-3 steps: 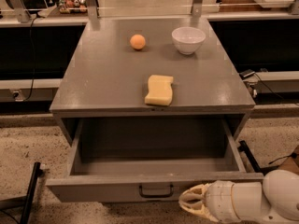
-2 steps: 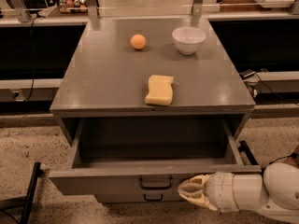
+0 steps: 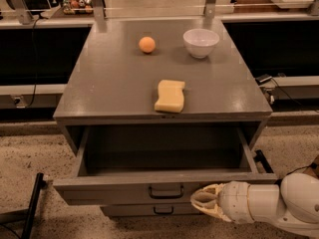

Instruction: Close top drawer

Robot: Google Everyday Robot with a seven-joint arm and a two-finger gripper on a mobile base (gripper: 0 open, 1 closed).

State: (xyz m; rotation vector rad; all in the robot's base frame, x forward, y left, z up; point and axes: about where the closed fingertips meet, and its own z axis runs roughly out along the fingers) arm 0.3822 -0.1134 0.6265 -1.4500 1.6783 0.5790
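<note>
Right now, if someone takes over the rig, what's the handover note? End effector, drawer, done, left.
End effector: low at the right of the view, at the front of the top drawer, just right of its handle. Whether it touches the front cannot be told.
Top drawer: pulled well out of the cabinet, front facing the camera.
Cabinet top: sponge, orange ball, white bowl, none near the drawer's path.
Done: end effector is at the drawer front.
Left: drawer not yet closed; likely push the front straight in until flush.
</note>
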